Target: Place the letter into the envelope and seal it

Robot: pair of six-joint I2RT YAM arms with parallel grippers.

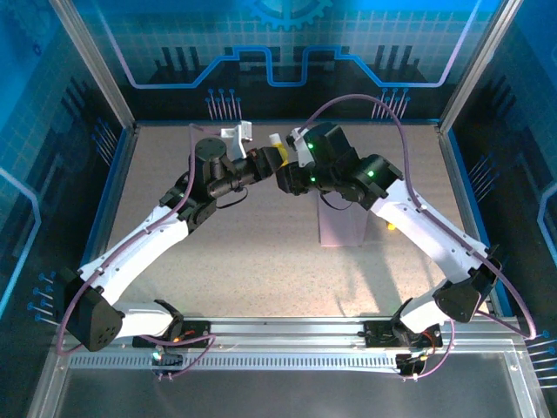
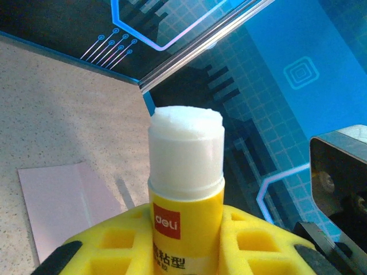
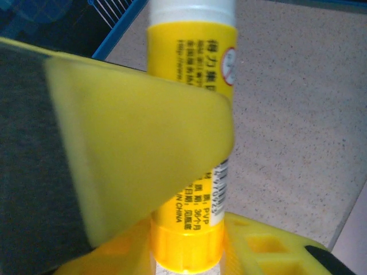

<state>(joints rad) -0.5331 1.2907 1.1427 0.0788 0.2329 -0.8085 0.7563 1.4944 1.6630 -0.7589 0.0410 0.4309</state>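
Note:
A yellow glue stick (image 1: 278, 150) with its white glue tip bare hangs in the air over the middle of the table, held by my left gripper. My left gripper (image 1: 271, 160) is shut on its labelled body (image 2: 186, 229), and the white tip (image 2: 186, 149) stands above the yellow fingers (image 2: 109, 240). My right gripper (image 3: 186, 252) is closing on the ribbed base ring (image 3: 186, 243) of the same stick. The pale pink envelope (image 1: 341, 225) lies flat on the table beneath the right arm, also in the left wrist view (image 2: 57, 200). The letter is hidden.
A small yellow piece (image 1: 391, 226) lies just right of the envelope. The speckled table (image 1: 261, 252) is walled by blue panels (image 1: 287, 43) at the back and sides. Both arms arch over the table's middle, and their bases sit on the near rail (image 1: 278, 335).

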